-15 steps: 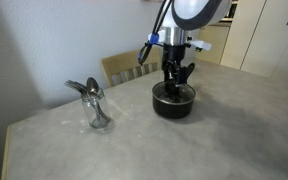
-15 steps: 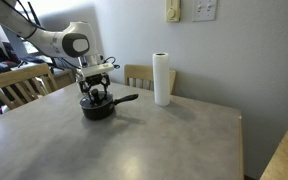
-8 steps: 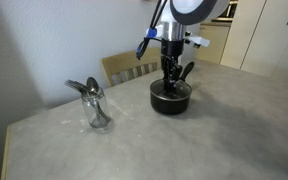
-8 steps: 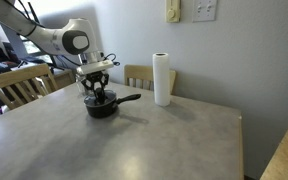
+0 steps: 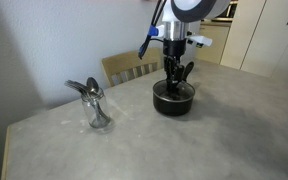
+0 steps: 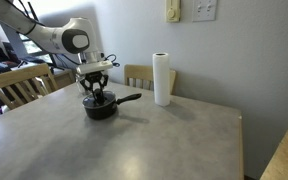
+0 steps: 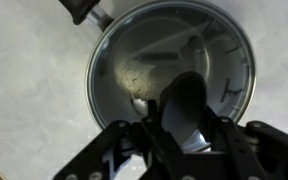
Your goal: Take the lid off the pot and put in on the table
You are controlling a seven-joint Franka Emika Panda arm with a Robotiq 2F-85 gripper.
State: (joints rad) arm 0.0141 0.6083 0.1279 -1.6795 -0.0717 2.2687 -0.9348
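Note:
A small dark pot (image 5: 173, 98) (image 6: 100, 106) with a long handle (image 6: 127, 98) stands on the grey table in both exterior views. A glass lid (image 7: 174, 60) with a metal rim sits on the pot, filling the wrist view. My gripper (image 7: 182, 112) (image 5: 174, 76) (image 6: 96, 91) reaches straight down onto the pot and is shut on the lid's dark knob (image 7: 184, 100), which shows between the fingers. The lid still rests on the pot.
A glass vessel (image 5: 94, 103) stands on the table toward one corner. A white paper towel roll (image 6: 162, 79) stands upright beyond the pot handle. Wooden chairs (image 6: 24, 84) (image 5: 129, 68) stand against the table edges. The table (image 6: 154, 140) drops off at its front edge.
The jaws have closed onto the lid's knob. The arm and pot stay in nearly the same place.

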